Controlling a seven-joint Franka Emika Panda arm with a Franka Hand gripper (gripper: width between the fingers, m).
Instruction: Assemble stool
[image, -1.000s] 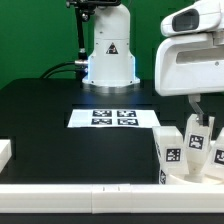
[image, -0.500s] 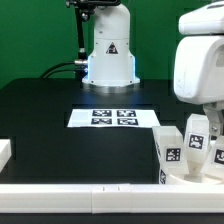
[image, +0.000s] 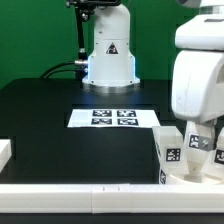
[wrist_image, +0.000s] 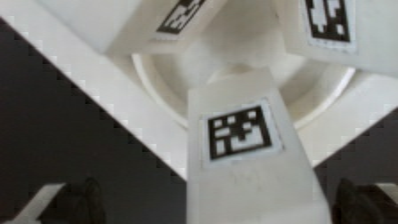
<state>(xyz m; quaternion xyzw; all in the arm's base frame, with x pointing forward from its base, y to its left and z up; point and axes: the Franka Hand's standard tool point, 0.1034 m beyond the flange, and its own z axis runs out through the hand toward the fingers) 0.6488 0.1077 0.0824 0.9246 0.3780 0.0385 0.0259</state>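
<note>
We are looking at the stool parts gathered at the exterior view's lower right, on the black table (image: 50, 110) just behind its white front edge. One leg (image: 170, 153) is standing upright with its long axis vertical, its tag facing the camera; a second leg (image: 198, 139) is showing beside it, half hidden under the arm (image: 200, 70), which is filling the upper right of that view.

In the wrist view a tagged leg (wrist_image: 240, 130) is running lengthwise through the middle of the picture, its long axis pointing away from the camera over the round seat disc (wrist_image: 151, 75), whose curved rim is showing behind it — two more tagged parts are sitting at the far side, though we cannot tell exactly how they are resting.

The table is matte black, the wall behind it is green, the marker board (image: 113, 118) is lying flat near the middle, and the robot base (image: 108, 50) is standing behind it.

The gripper (wrist_image: 217, 200) is sitting with its dark fingertips (wrist_image: 71, 200) spread wide on either side of the near end of the leg — released, touching nothing that we can see.
</note>
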